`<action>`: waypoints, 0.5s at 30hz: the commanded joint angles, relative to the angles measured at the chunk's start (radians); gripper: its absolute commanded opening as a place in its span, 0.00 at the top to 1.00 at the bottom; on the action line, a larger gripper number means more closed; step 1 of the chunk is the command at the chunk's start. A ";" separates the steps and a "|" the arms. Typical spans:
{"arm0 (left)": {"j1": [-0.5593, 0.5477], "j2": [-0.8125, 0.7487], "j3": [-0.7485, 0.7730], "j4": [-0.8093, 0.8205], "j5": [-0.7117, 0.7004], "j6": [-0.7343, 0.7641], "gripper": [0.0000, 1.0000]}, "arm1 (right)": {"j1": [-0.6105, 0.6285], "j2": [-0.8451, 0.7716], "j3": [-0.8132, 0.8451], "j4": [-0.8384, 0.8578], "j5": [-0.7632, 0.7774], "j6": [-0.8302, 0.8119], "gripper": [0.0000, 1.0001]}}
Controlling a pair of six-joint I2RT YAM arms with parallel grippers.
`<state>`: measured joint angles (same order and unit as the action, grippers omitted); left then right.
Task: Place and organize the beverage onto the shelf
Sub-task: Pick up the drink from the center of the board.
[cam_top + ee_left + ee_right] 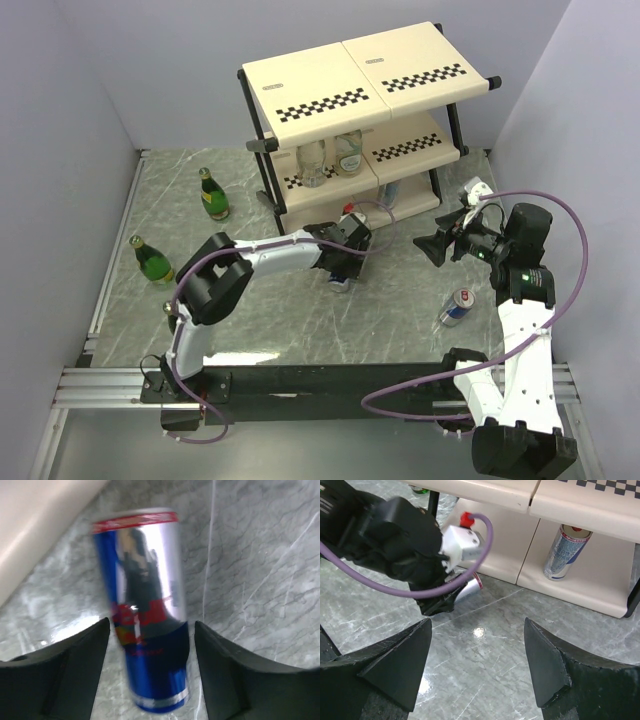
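A slim silver-and-blue can leans, blurred, between the fingers of my left gripper, with a narrow gap on each side; the jaws are open. This can is on the floor in front of the shelf, and it also shows tilted in the right wrist view. My right gripper is open and empty above bare floor, facing the left gripper. A second can stands on the lowest tier. A third can is on the floor by the right arm. Two clear bottles stand on the middle tier.
Three green bottles are at the left: one by the shelf, one nearer, one partly hidden behind the left arm. The shelf's black frame leg stands close behind the left gripper. White walls close in both sides.
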<state>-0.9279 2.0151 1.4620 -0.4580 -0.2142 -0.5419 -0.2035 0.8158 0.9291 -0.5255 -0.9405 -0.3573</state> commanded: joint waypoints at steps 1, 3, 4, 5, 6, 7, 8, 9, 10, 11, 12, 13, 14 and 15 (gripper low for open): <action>-0.002 0.025 0.057 -0.030 0.055 0.023 0.30 | -0.010 -0.003 0.004 0.009 -0.024 -0.005 0.20; -0.002 0.027 0.055 -0.028 0.061 0.020 0.35 | -0.010 -0.004 0.004 0.009 -0.024 -0.006 0.20; 0.000 0.025 0.054 -0.024 0.061 0.019 0.41 | -0.011 -0.004 0.004 0.009 -0.023 -0.006 0.20; -0.002 0.025 0.051 -0.024 0.061 0.017 0.45 | -0.010 -0.004 0.005 0.009 -0.023 -0.005 0.20; -0.002 0.025 0.047 -0.022 0.061 0.016 0.50 | -0.011 -0.006 0.004 0.009 -0.023 -0.005 0.20; -0.002 0.019 0.044 -0.010 0.061 0.016 0.60 | -0.011 -0.004 0.004 0.009 -0.023 -0.006 0.20; -0.002 0.010 0.023 0.004 0.071 0.014 0.67 | -0.010 -0.006 0.004 0.009 -0.024 -0.003 0.20; -0.003 -0.021 0.008 0.019 0.076 0.014 0.72 | -0.013 -0.006 0.004 0.009 -0.023 -0.003 0.20; -0.005 -0.041 -0.012 0.044 0.084 0.016 0.83 | -0.013 -0.006 0.004 0.009 -0.024 -0.005 0.20; -0.008 -0.068 -0.064 0.098 0.090 0.017 0.88 | -0.014 -0.006 0.002 0.009 -0.026 -0.003 0.20; -0.012 -0.096 -0.095 0.135 0.088 0.019 0.92 | -0.014 -0.004 0.002 0.007 -0.026 -0.003 0.20; -0.022 -0.160 -0.129 0.175 0.087 0.022 1.00 | -0.014 -0.001 0.002 0.007 -0.027 -0.002 0.20; -0.028 -0.195 -0.205 0.265 0.087 0.023 1.00 | -0.016 -0.001 0.002 0.009 -0.037 0.001 0.20; -0.031 -0.261 -0.247 0.313 0.090 0.025 1.00 | -0.016 0.003 0.002 0.005 -0.038 0.003 0.20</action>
<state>-0.9356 1.9327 1.2980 -0.3283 -0.1520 -0.5343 -0.2104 0.8162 0.9291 -0.5266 -0.9516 -0.3569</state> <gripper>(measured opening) 0.601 0.804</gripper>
